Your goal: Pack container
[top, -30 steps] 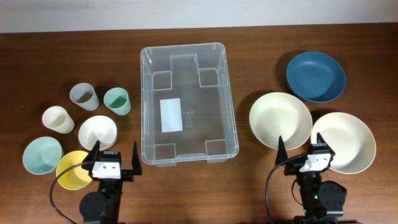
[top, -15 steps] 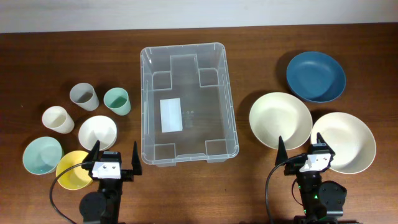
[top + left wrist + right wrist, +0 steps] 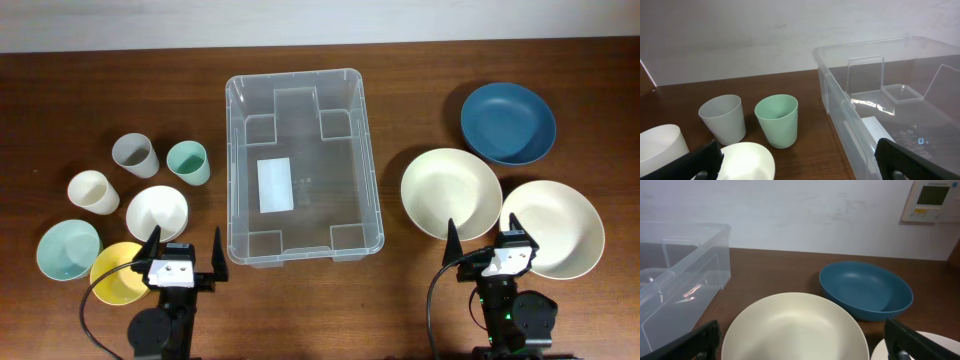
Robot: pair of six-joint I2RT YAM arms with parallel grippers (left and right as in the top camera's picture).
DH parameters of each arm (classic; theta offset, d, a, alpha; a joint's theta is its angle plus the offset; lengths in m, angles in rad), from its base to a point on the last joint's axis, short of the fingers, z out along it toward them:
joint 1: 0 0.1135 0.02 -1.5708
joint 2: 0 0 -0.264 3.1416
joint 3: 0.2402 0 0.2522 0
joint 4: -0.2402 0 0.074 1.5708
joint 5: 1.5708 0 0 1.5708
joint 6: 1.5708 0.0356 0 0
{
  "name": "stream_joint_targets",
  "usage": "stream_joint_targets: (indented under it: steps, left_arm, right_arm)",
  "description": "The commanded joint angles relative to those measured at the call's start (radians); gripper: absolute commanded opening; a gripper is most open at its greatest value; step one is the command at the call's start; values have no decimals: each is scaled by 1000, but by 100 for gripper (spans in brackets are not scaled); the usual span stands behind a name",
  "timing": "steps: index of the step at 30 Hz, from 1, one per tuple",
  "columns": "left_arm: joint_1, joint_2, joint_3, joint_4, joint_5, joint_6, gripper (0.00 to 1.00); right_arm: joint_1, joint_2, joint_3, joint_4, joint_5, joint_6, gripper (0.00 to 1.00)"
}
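The container (image 3: 350, 150), a large clear plastic bin with a white label on its base, stands empty at the table's middle; it also shows in the left wrist view (image 3: 840, 100) and the right wrist view (image 3: 715, 260). My left gripper (image 3: 186, 252) is open and empty at the front left, over a small white bowl (image 3: 157, 211) and a yellow bowl (image 3: 115, 272). My right gripper (image 3: 488, 240) is open and empty at the front right, between two cream bowls (image 3: 450, 190) (image 3: 560, 225). A blue bowl (image 3: 507, 122) lies behind them.
Left of the container stand a grey cup (image 3: 134, 154), a green cup (image 3: 188, 162) and a white cup (image 3: 91, 191), with a pale teal bowl (image 3: 68, 248) in front. A wall runs behind the table.
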Motion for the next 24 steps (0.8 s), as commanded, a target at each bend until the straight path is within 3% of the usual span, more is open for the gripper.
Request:
stream_joint_targets:
  steps: [1,24]
  left_arm:
    - [-1,-8,-7,1,11,16,99]
    - [0,-8,-7,-3,-19,16,99]
  right_arm:
    - [5,-1,-5,-6,13,1,99]
    - [5,-1,-5,-6,8,35,99]
